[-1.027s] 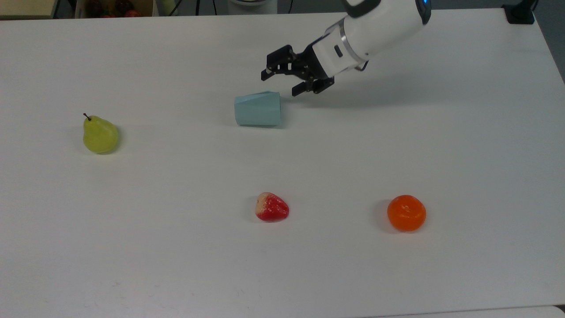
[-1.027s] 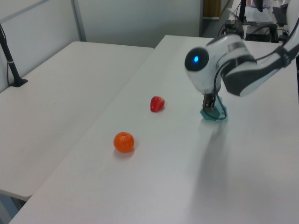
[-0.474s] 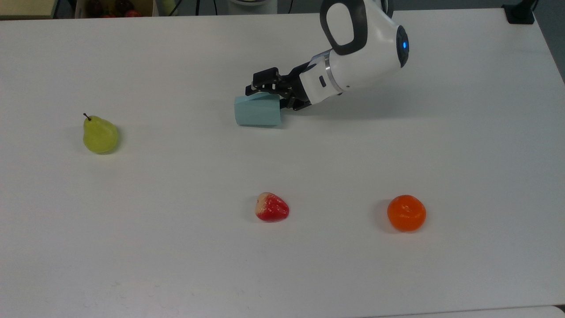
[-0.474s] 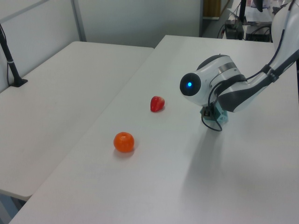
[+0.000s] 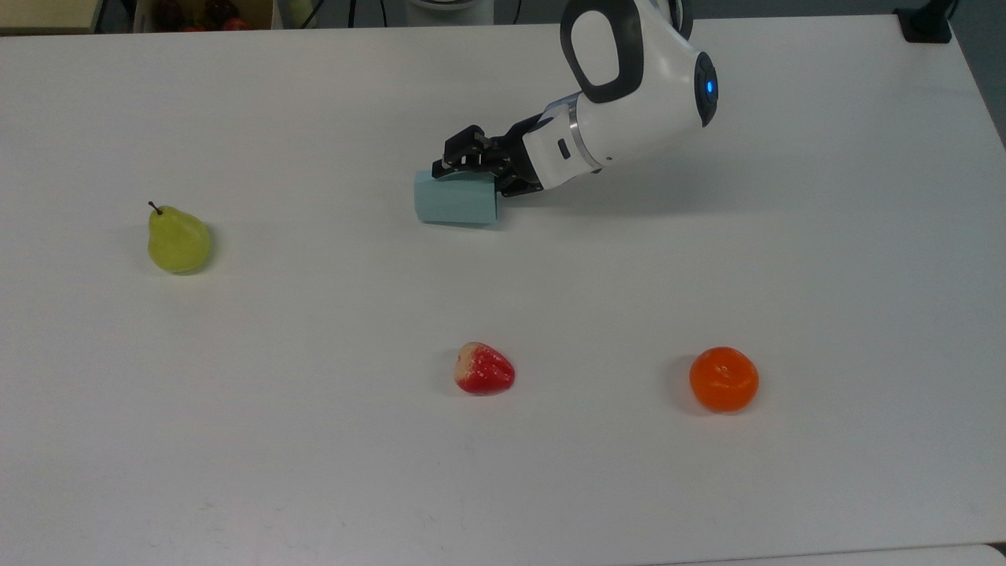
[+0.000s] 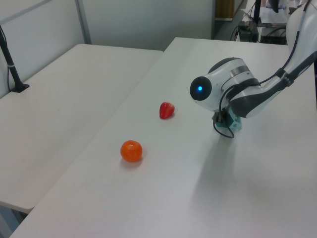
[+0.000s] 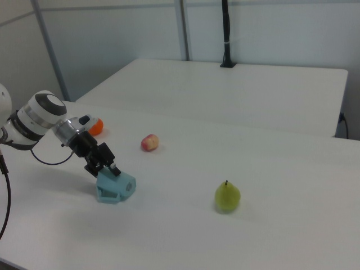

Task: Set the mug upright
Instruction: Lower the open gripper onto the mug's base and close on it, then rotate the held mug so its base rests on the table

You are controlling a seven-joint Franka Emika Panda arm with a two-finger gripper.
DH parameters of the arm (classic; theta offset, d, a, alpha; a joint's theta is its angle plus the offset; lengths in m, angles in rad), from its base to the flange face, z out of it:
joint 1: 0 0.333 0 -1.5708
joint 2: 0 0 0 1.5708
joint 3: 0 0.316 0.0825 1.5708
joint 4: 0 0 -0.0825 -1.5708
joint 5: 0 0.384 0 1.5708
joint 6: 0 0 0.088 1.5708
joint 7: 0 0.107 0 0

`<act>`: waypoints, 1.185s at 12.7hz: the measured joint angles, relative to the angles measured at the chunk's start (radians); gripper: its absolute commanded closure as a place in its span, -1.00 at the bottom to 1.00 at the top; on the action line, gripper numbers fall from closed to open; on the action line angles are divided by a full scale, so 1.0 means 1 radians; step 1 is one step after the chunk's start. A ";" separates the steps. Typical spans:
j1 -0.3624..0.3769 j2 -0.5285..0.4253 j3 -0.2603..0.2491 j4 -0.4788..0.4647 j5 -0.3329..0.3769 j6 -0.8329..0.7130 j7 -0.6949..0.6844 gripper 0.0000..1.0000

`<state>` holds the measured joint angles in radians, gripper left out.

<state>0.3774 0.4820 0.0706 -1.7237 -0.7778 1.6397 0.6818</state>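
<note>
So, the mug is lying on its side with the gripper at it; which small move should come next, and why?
Probably close the gripper on the mug: it lies on its side on the table, with the gripper at its upper wall in the top view.

The white arm (image 5: pixel 629 102) reaches in from the top view's upper edge and bends down toward the top view's left, its last link sloping low. A blue light glows on the side of the wrist housing. The black gripper (image 5: pixel 469 161) points down and to the top view's left; in the right view (image 7: pixel 104 164) it slants downward to the right view's right. Its fingers (image 7: pixel 112 167) seem still well apart, though their tips are partly hidden.
</note>
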 measured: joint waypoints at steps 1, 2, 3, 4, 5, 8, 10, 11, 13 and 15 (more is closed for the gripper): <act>-0.002 0.000 0.000 0.003 0.000 0.000 0.000 0.86; -0.005 -0.004 0.000 0.011 0.000 -0.011 0.000 0.91; -0.007 -0.008 -0.001 0.016 -0.001 -0.014 0.000 1.00; -0.013 -0.017 -0.001 0.023 0.000 -0.019 0.000 1.00; -0.018 -0.026 -0.001 0.025 0.005 -0.020 0.000 1.00; -0.038 -0.056 -0.001 0.029 0.051 -0.020 -0.016 1.00; -0.054 -0.081 -0.001 0.032 0.081 -0.020 -0.034 1.00; -0.062 -0.093 -0.001 0.034 0.110 -0.016 -0.063 1.00; -0.093 -0.124 0.000 0.049 0.269 0.085 -0.187 1.00; -0.121 -0.134 0.000 0.051 0.416 0.264 -0.301 1.00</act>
<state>0.2561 0.3484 0.0704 -1.6723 -0.3618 1.9038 0.3809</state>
